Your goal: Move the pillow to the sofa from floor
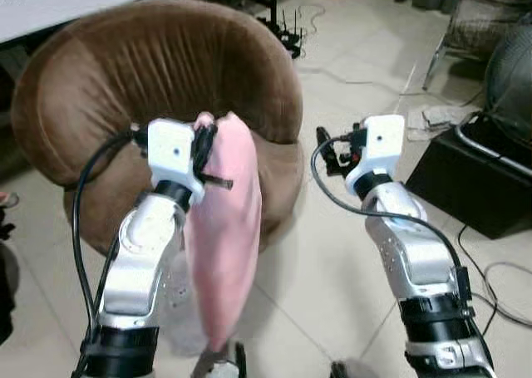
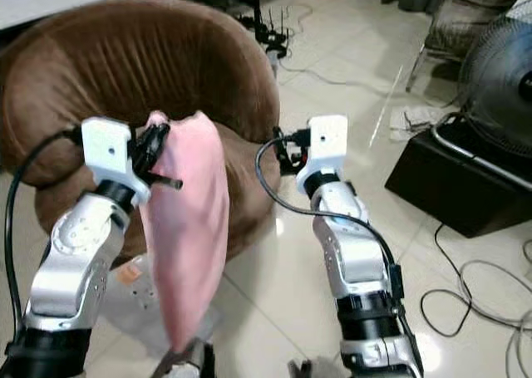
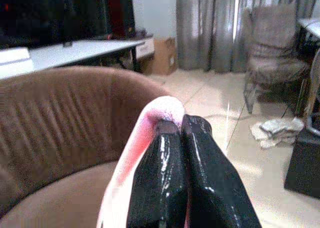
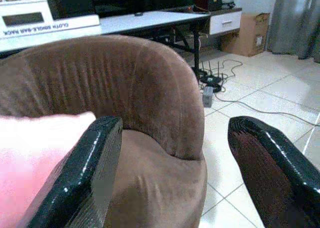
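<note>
A pink pillow (image 1: 223, 228) hangs by its top corner in front of the round brown sofa chair (image 1: 158, 71). My left gripper (image 1: 205, 149) is shut on that corner, held up over the seat's front edge; in the left wrist view its black fingers (image 3: 200, 178) press together with pink fabric (image 3: 150, 133) between them. My right gripper (image 1: 328, 154) stands open beside the chair's right side, a little right of the pillow, with nothing between its fingers (image 4: 80, 183). The lower end of the pillow dangles near the floor.
A black box (image 1: 470, 174) and a fan (image 1: 509, 71) stand on the tiled floor at the right, with cables (image 1: 499, 287) trailing near them. A white table (image 4: 125, 22) lies behind the chair, and a power strip with cords (image 1: 287, 33) beside it.
</note>
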Controlling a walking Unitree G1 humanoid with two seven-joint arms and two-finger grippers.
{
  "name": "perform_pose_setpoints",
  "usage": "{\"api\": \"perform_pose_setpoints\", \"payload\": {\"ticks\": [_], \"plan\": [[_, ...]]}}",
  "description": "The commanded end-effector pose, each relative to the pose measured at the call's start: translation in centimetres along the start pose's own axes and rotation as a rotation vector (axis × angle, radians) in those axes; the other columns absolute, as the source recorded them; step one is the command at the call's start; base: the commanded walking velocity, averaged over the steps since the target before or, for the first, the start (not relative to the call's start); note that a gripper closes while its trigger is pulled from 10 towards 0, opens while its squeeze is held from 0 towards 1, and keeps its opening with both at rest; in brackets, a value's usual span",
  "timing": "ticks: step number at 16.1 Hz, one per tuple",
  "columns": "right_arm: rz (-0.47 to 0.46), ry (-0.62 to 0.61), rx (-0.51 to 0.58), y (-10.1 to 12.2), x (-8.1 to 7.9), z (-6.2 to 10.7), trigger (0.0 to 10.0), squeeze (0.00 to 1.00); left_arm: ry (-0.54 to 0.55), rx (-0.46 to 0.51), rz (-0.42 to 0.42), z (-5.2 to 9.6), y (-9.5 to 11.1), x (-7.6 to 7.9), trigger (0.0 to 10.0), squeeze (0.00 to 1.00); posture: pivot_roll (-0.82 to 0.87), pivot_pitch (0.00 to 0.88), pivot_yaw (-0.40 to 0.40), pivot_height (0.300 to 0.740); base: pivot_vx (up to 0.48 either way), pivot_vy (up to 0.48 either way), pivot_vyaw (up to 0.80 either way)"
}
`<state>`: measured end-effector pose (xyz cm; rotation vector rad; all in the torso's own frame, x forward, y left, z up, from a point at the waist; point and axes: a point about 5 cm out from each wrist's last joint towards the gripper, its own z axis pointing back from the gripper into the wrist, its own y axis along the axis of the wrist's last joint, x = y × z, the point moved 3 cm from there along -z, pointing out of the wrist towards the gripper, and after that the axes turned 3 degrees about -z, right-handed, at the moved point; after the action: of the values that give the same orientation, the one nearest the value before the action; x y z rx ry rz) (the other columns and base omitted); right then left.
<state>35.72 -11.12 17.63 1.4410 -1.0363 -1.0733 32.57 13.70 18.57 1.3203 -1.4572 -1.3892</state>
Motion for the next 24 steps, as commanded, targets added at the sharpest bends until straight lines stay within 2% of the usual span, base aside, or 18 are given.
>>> {"api": "perform_pose_setpoints", "payload": {"ticks": [1, 6, 8, 13, 16, 19, 24], "plan": [[-0.009, -0.007, -0.018, -0.4, 0.0, 0.2, 10.0, 0.0, 0.012, 0.022, -0.018, 0.2, 0.4, -0.5, 10.0, 0.0, 0.12, 0.0, 0.031, 0.74, 0.0, 0.0, 0.0], [0.034, -0.008, -0.04, -0.8, 0.3, -0.2, 10.0, 0.0, 0.026, 0.042, -0.035, -0.2, 0.9, -0.3, 10.0, 0.0, 0.12, 0.0, 0.019, 0.74, 0.0, -0.071, 0.0], [0.053, 0.001, -0.044, -0.9, 0.2, -0.3, 10.0, 0.0, 0.031, 0.042, -0.039, -0.2, 0.9, -0.3, 10.0, 0.0, 0.13, 0.0, 0.015, 0.74, 0.0, -0.48, 0.0], [0.029, -0.012, -0.061, -1.7, 0.0, -0.2, 10.0, 0.0, 0.013, 0.029, -0.059, -0.2, 0.4, -0.3, 10.0, 0.0, 0.12, 0.0, 0.028, 0.74, 0.0, -0.48, 0.76], [0.013, -0.013, -0.083, -2.3, 0.1, -0.1, 10.0, 0.0, 0.001, 0.028, -0.066, -0.3, 0.4, 0.0, 10.0, 0.0, 0.13, 0.0, 0.026, 0.74, 0.0, -0.48, 0.0], [0.007, 0.002, -0.086, -2.4, -0.2, -0.5, 10.0, 0.0, 0.021, 0.032, -0.071, -0.3, 0.5, -0.5, 10.0, 0.0, 0.13, 0.0, 0.019, 0.74, 0.0, -0.48, 0.0], [0.007, -0.002, -0.09, -2.5, -0.1, -0.6, 10.0, 0.0, 0.018, 0.036, -0.075, -0.5, 0.5, -0.4, 10.0, 0.0, 0.13, 0.0, 0.024, 0.74, 0.0, -0.48, 0.0]]}}
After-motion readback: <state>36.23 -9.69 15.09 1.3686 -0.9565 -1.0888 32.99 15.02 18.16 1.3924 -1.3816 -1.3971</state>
